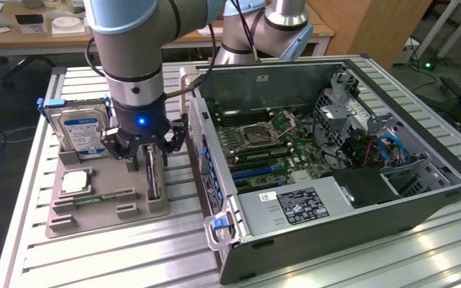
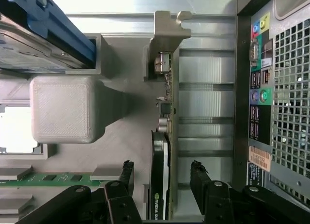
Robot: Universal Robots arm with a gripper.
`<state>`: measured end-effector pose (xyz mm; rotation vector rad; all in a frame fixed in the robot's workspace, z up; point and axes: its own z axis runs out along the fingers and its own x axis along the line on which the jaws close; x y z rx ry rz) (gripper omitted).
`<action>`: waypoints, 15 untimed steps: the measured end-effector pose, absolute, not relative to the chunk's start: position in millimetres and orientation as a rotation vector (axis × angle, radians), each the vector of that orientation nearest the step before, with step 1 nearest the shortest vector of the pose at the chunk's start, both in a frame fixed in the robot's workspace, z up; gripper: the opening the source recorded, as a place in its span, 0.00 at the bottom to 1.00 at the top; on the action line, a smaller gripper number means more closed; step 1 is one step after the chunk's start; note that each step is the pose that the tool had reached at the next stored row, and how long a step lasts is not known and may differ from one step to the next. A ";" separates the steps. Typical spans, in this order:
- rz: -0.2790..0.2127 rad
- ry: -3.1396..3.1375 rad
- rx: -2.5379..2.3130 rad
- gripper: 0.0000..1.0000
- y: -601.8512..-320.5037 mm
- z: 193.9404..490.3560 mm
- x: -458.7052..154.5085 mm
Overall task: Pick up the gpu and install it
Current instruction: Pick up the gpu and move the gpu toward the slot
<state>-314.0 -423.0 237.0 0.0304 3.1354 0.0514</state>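
The gpu is a slim dark card standing on edge in a slot of the grey holder tray, with its metal bracket at the far end. My gripper hangs directly over it, just to the exterior view's left of the computer case. In the wrist view the gpu runs between the two black fingers of my gripper. The jaws straddle the card and stand open, with a gap on each side.
A hard drive with a blue-white label stands upright at the tray's back. A square chip and a green memory stick lie in the tray. The open computer case holds the motherboard.
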 end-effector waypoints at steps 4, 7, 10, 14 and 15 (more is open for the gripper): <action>0.050 3.135 0.064 0.59 -419.3 229.8 -313.9; 0.043 3.134 0.079 0.59 -417.0 224.5 -313.9; 0.038 3.134 0.085 0.59 -417.1 219.4 -313.9; 0.030 3.134 0.087 0.59 -417.0 218.3 -314.0; 0.030 3.134 0.087 0.59 -417.0 218.2 -314.0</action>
